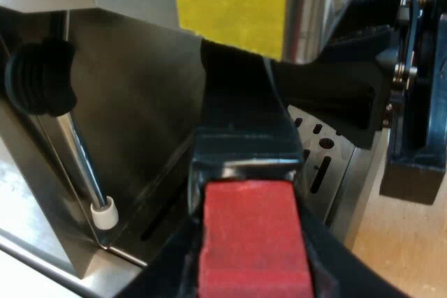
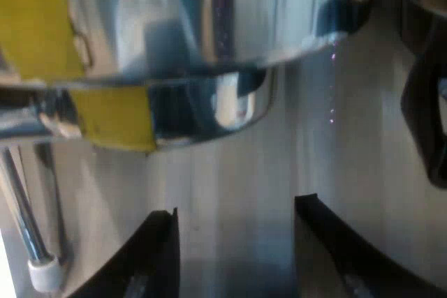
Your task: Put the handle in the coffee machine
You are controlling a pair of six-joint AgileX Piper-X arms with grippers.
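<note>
Gripping the handle (image 1: 241,120) at its red end (image 1: 255,239), L hand (image 1: 253,280) is clenched. The dark shaft runs up to the espresso machine (image 1: 133,95) front, under a yellow patch (image 1: 230,5) and over the slotted drip tray (image 1: 325,165); can't tell if it's locked in. R hand (image 2: 234,256) is released, nothing between fingers, facing the chrome head near the steam wand (image 2: 24,232).

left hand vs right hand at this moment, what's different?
Load: the left hand grips the handle, with the red end between its fingers; the right hand holds nothing. Fingers: the left hand's are shut on the handle, the right hand's stand apart. Shared: both are close to the front of the espresso machine, near its steam wand.
</note>
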